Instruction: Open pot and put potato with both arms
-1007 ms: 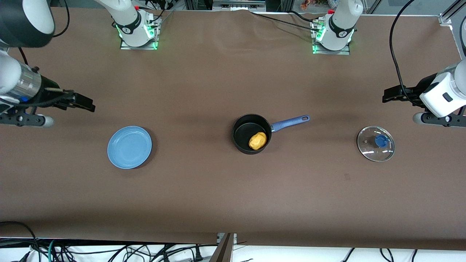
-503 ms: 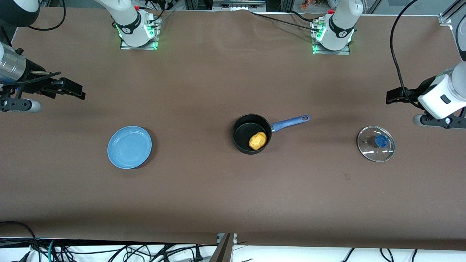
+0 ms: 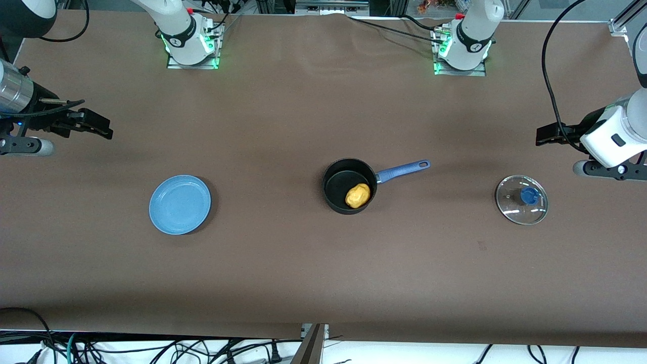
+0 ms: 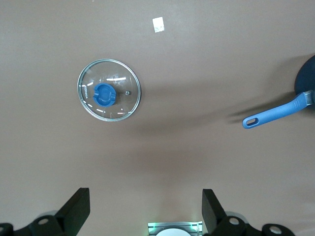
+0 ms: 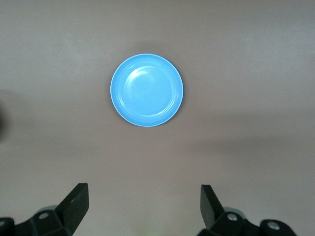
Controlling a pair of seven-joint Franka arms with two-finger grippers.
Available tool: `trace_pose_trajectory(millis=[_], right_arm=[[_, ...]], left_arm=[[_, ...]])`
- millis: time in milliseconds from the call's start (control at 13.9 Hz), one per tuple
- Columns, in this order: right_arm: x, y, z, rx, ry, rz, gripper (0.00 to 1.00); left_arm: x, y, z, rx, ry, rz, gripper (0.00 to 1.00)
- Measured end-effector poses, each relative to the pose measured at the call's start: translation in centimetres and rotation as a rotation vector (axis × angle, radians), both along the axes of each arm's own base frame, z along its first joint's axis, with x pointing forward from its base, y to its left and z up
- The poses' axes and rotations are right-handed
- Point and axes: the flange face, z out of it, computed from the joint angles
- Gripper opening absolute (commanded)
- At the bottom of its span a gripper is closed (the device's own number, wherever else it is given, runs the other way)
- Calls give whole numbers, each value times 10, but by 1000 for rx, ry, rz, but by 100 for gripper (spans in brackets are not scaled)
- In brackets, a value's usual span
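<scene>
The black pot (image 3: 349, 186) with a long blue handle (image 3: 403, 170) stands open at the table's middle. The yellow-orange potato (image 3: 358, 195) lies inside it. The clear glass lid (image 3: 521, 199) with its blue knob lies flat on the table toward the left arm's end; it also shows in the left wrist view (image 4: 109, 90), where the pot's handle (image 4: 275, 113) reaches in. My left gripper (image 3: 548, 133) is open and empty, up over the table at that end. My right gripper (image 3: 96, 124) is open and empty, up over the table at the right arm's end.
A flat light-blue plate (image 3: 180, 204) lies bare toward the right arm's end; it also shows in the right wrist view (image 5: 146, 90). The two arm bases (image 3: 191, 45) (image 3: 461, 50) stand along the table's back edge. A small white tag (image 4: 158, 24) lies beside the lid.
My right gripper has drawn back toward the right arm's end of the table and risen. My left gripper has stayed about where it was. Pot, potato, lid and plate have not moved.
</scene>
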Motion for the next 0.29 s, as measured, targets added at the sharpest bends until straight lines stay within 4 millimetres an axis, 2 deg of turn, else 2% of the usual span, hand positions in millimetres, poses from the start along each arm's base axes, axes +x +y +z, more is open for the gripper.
trace_pose_trajectory(millis=[288], right_arm=[[1,0,6,0,-13,23,100]], left_arm=[[0,0,0,0,-1,0,100]])
